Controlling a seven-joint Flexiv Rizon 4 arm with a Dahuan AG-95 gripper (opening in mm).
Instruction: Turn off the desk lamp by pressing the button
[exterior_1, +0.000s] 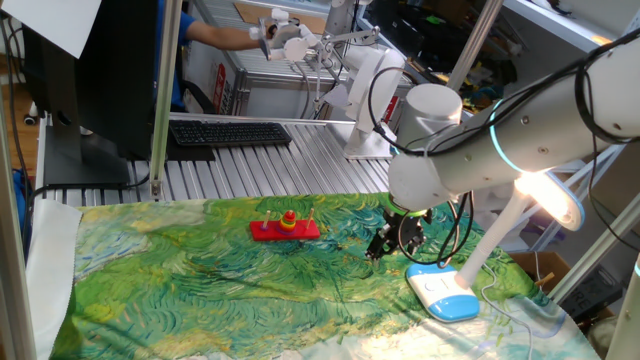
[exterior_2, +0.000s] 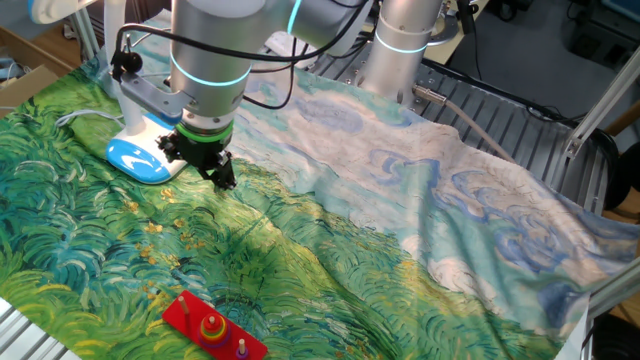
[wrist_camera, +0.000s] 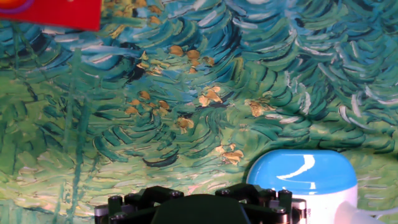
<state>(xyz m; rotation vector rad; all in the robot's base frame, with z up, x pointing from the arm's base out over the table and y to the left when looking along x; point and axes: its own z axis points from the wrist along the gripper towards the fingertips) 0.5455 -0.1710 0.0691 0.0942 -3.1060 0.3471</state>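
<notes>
The desk lamp is lit; its head (exterior_1: 548, 196) glows at the right, above a slanted white stem (exterior_1: 495, 240). Its white base with a light blue rim (exterior_1: 443, 294) rests on the painted cloth. The base also shows in the other fixed view (exterior_2: 143, 152) and at the lower right of the hand view (wrist_camera: 305, 177). I cannot make out the button on the base in any view. My gripper (exterior_1: 377, 248) hangs just above the cloth, to the left of the base and apart from it. It also shows in the other fixed view (exterior_2: 224, 180). Its black body (wrist_camera: 199, 208) shows in the hand view, and the fingers are open.
A red peg board with stacked rings (exterior_1: 285, 227) lies on the cloth left of the gripper, also seen in the other fixed view (exterior_2: 212, 328) and at the hand view's top left (wrist_camera: 50, 12). A keyboard (exterior_1: 228, 132) and monitor stand behind. The lamp's cord (exterior_1: 505, 300) trails by the base.
</notes>
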